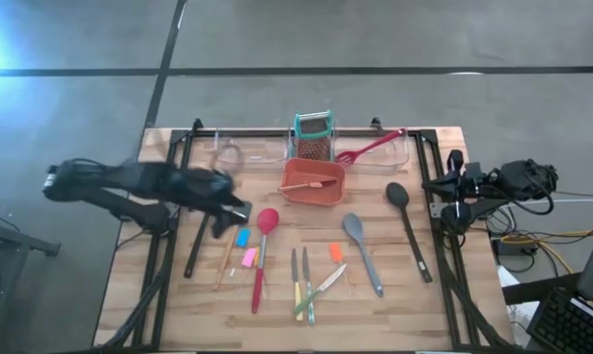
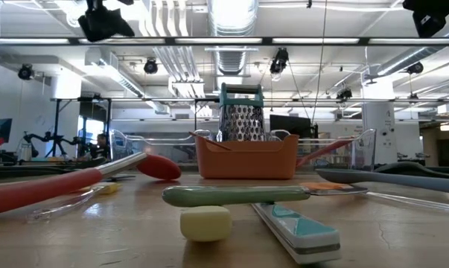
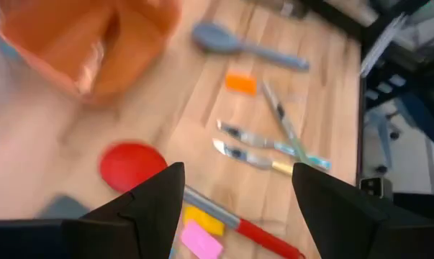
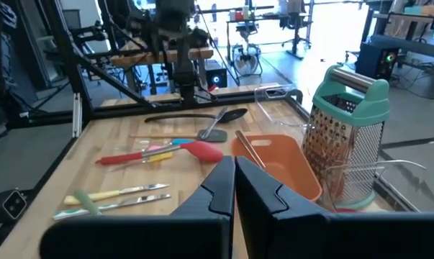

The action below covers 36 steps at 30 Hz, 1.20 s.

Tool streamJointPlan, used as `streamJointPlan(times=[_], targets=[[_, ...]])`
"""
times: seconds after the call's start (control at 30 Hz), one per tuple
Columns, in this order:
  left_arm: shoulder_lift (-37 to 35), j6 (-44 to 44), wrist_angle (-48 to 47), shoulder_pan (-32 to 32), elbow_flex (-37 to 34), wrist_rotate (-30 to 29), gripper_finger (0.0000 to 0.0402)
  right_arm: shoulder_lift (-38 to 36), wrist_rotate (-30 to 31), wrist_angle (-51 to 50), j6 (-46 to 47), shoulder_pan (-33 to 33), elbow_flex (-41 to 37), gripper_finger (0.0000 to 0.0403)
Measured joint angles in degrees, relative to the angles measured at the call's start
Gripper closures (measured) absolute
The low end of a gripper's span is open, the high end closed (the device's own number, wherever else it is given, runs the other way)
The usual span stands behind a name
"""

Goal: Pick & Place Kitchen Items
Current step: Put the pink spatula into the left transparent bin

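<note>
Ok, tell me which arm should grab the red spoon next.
Left. The left gripper hangs open just beside the red spoon, while the right gripper sits shut at the table's right edge.

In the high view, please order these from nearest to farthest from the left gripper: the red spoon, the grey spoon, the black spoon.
From the left gripper:
1. Red spoon, just beside it toward table centre.
2. Grey spoon, past centre.
3. Black spoon, near the right arm.

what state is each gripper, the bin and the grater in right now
left gripper: open, beside the red spoon
right gripper: shut, empty, parked at the table's right edge
red-orange bin: upright, one slim utensil inside
box grater: standing upright behind the bin
</note>
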Motion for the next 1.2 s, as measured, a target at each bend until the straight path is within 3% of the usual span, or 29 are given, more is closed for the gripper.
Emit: streamJointPlan(times=[0.23,0.37,0.63,0.77,0.97,1.2], targets=[[8.8,0.7,-0.3,0.1,0.5,10.4,0.0138,0.0,0.0,0.0,0.0,0.0,0.0,0.0394],[11.8,-5.6,-1.3,0.0,0.9,13.1,0.0138,0.0,0.0,0.0,0.0,0.0,0.0,0.0394],[13.9,-21.2,-4.3,-7.3,0.5,-4.6,0.0138,0.0,0.0,0.0,0.0,0.0,0.0,0.0394],[16.2,-23.3,-5.4,-9.1,0.5,-9.1,0.0138,0.0,0.0,0.0,0.0,0.0,0.0,0.0394],[21.1,-10.4,-9.8,-9.5,0.5,-5.7,0.0138,0.0,0.0,0.0,0.0,0.0,0.0,0.0394],[25.0,-7.5,-12.5,-9.9,0.5,-5.0,0.0138,0.0,0.0,0.0,0.0,0.0,0.0,0.0394]])
